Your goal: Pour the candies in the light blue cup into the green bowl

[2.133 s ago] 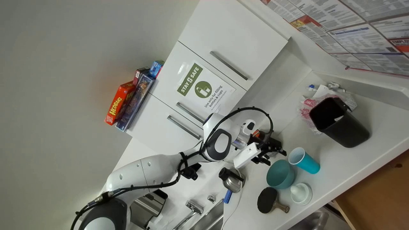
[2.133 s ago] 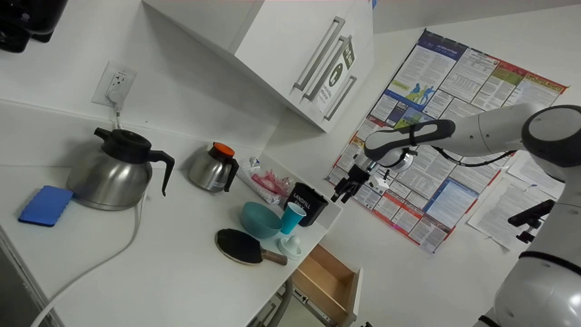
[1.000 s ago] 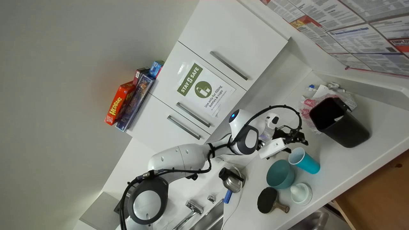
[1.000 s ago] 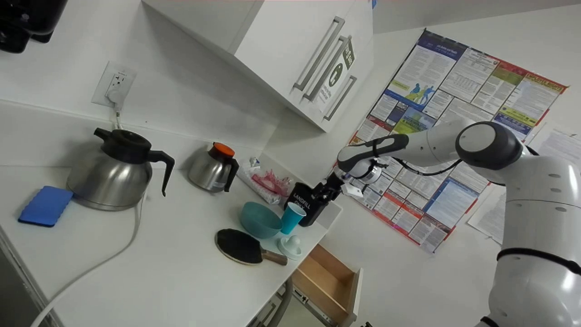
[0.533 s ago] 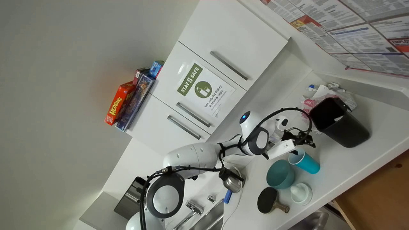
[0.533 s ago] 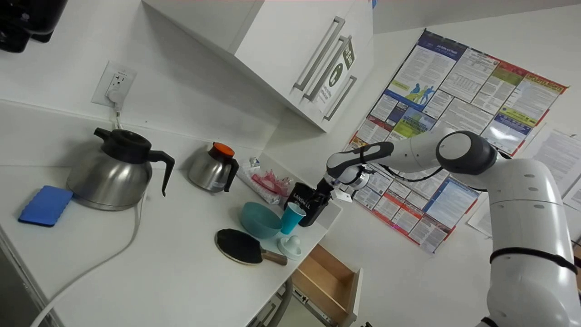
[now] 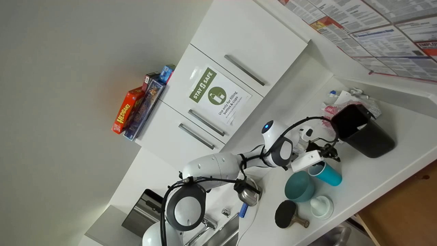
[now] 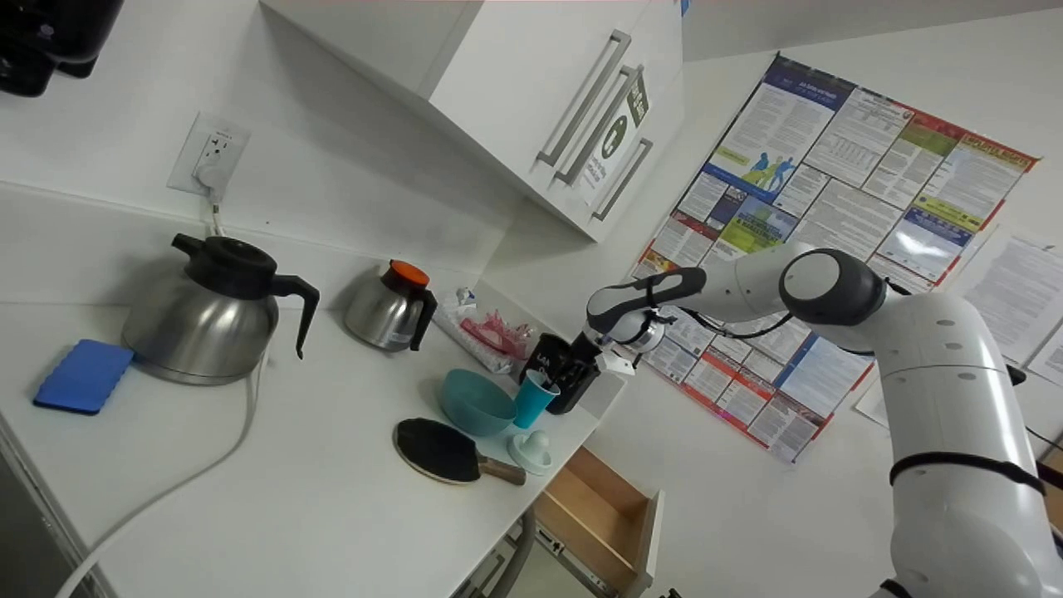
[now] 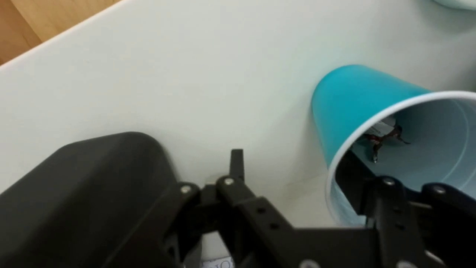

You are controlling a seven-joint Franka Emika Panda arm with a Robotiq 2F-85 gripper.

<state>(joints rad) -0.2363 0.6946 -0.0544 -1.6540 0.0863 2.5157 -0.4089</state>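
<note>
The light blue cup (image 7: 329,176) stands upright on the counter in both exterior views (image 8: 532,407). In the wrist view the cup (image 9: 349,96) is at the right, with wrapped candies (image 9: 385,130) in red-brown and white inside. My gripper (image 9: 292,158) is open. One finger reaches inside the cup's mouth and the other is outside, so the near cup wall lies between them with a gap to the outer finger. The green bowl (image 7: 299,187) stands beside the cup in both exterior views (image 8: 475,403); its inside looks empty.
A black bin (image 7: 370,138) stands close to the gripper, also at left in the wrist view (image 9: 93,186). A pale whitish-blue dish (image 7: 321,207) and a black paddle (image 7: 286,214) lie near the bowl. An open wooden drawer (image 8: 594,515) is below the counter edge. Carafes (image 8: 208,324) stand farther off.
The arm has swung over to the cup and lowered. The gripper moved from above and beside the bowl to the cup's rim, with one finger now in its mouth. Cup and bowl have not moved.
</note>
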